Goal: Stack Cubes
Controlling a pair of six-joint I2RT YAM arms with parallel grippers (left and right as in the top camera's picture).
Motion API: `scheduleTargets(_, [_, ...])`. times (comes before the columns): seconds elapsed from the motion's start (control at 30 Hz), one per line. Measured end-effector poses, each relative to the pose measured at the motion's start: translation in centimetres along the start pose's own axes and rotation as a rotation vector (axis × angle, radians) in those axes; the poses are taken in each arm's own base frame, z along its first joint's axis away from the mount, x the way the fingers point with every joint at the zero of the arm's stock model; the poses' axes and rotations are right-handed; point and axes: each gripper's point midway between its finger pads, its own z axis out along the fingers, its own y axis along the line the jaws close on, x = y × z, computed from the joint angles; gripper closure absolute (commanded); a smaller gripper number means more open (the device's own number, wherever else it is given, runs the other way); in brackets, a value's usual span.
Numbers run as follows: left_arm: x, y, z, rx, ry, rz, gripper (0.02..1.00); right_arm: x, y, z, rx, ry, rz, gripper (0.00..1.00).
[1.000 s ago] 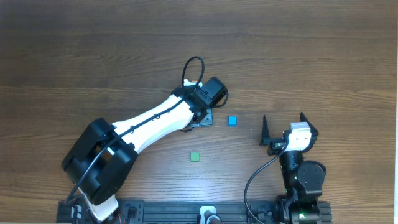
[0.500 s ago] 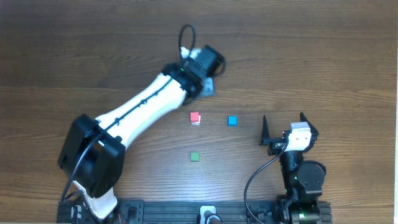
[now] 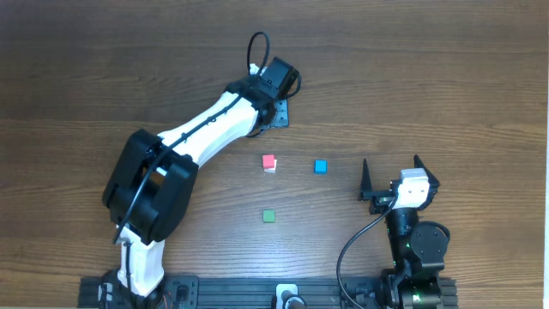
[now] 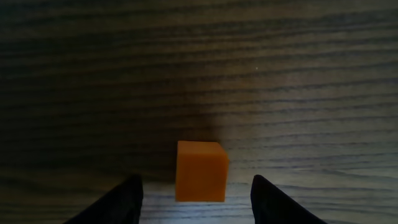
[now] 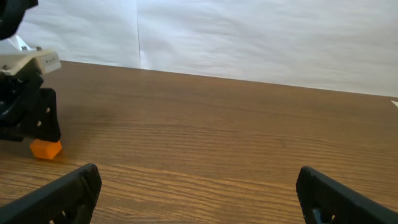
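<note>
Three small cubes lie uncovered in the top view: a red cube [image 3: 268,161], a blue cube [image 3: 320,166] near it on the right, and a green cube [image 3: 268,216] lower, toward the arm bases. One second ago the left gripper [image 3: 276,113] stood over the place of the red cube and hid it. It has since gone up the picture, away from the bases, and the red cube rests on top of a paler cube. The right gripper [image 3: 390,167] has not moved; it waits wide open and empty near its base, well apart from the cubes.

From the left wrist, an orange cube [image 4: 200,171] sits on the wood between the two fingers [image 4: 121,200]. The jaws are spread wide, with a gap on each side of the cube, so nothing is held yet.

From the right wrist, the same orange cube is seen far off, just under the left gripper.

I judge that the left arm has finished with the red cube and is lined up to take the orange one. Closing and lifting should come next, then carrying it to a stack.
</note>
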Motion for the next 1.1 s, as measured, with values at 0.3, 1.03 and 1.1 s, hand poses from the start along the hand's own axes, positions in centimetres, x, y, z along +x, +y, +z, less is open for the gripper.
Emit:
scheduleTargets(0.3, [0.5, 0.0, 1.4, -0.003, 0.015, 0.013, 0.557, 0.0, 0.0, 0.0, 0.0, 0.0, 0.0, 0.009])
scheduleTargets(1.03, [1.0, 0.2, 2.3, -0.014, 0.034, 0.016, 0.724, 0.0, 0.0, 0.0, 0.0, 0.0, 0.0, 0.009])
scheduleTargets(1.1, [1.0, 0.2, 2.3, -0.014, 0.034, 0.016, 0.759, 0.0, 0.0, 0.0, 0.0, 0.0, 0.0, 0.007])
